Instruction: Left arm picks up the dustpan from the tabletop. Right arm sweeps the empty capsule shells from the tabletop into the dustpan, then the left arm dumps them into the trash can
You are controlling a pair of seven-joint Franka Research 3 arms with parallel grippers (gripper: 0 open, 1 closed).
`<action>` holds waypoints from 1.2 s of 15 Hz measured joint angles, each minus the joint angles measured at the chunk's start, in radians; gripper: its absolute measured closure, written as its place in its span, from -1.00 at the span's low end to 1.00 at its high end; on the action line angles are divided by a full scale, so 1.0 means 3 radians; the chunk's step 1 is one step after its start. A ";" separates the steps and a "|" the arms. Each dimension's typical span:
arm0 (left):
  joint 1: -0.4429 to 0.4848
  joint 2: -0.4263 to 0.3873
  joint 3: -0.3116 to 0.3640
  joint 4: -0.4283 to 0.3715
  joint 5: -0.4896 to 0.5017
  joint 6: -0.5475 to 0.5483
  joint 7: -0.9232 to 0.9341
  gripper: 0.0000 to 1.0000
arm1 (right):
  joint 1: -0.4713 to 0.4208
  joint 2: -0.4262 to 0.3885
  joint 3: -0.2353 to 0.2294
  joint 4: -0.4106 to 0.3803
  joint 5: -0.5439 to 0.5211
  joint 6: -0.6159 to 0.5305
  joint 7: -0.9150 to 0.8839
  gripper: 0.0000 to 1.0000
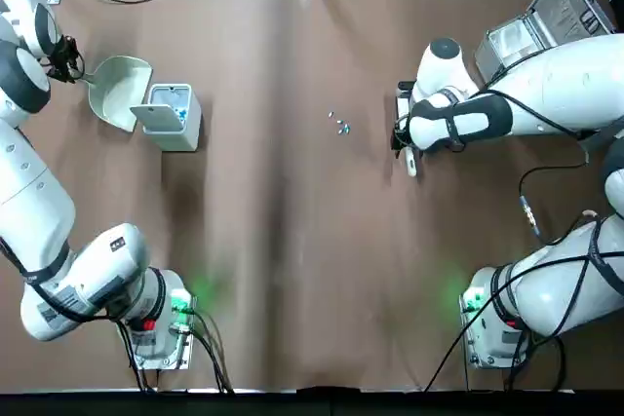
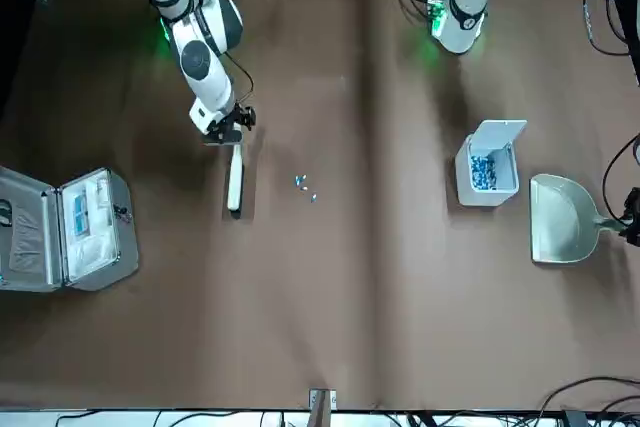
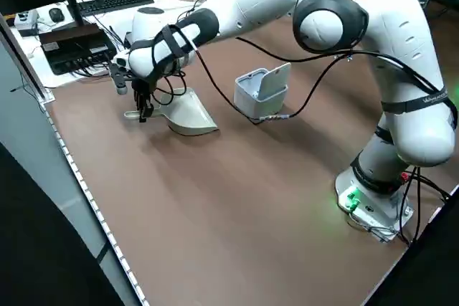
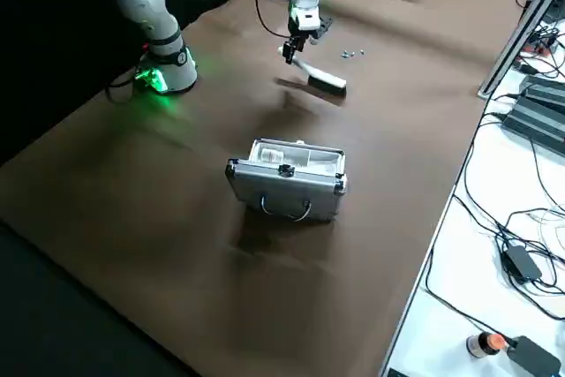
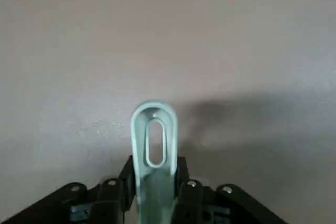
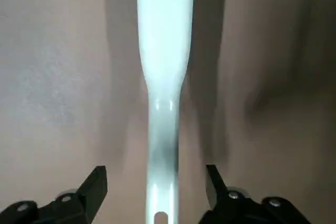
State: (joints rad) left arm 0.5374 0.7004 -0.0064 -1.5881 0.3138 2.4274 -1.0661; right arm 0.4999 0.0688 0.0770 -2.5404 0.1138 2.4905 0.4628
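Top view: dustpan (image 1: 120, 92) noted beside the trash can (image 1: 174, 116), left gripper (image 1: 80, 69) at its handle; capsule shells (image 1: 342, 128) scattered mid-table, unswept, so the pick-up stage is judged in hand. Left wrist view: pale, slotted handle seen pinched between the left fingers (image 5: 127, 182), closed to its width; front view: scoop seen wide, shallow, pale green-white, its mouth turned towards the bin. Right wrist view: right gripper (image 6: 157, 174) spread wide around the brush (image 6: 164, 103), nothing gripped; closing on it is called for next.

Left wrist view cuts off the dustpan's handle (image 5: 156, 192).
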 joint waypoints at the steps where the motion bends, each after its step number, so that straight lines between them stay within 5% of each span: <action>1: 0.0000 0.0000 0.0000 0.0002 0.0000 0.0000 -0.0001 0.33 | 0.0000 0.0011 0.0000 0.0000 -0.0004 0.0006 0.0000 -0.68; 9: 0.0063 -0.0310 -0.0108 0.0118 0.0000 -0.0043 -0.0206 0.33 | 0.0000 0.0106 -0.0026 0.0069 -0.0154 0.0025 -0.0003 -0.59; 18: 0.0126 -0.1056 -0.0818 0.0127 -0.0059 -0.1051 -0.0248 0.33 | 0.0000 0.0178 -0.0032 0.0135 -0.0176 0.0025 -0.0002 -0.28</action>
State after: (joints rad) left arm 0.5752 0.3837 -0.2518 -1.5501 0.2960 2.1120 -1.1406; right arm 0.4999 0.1221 0.0675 -2.5000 0.0610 2.4979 0.4622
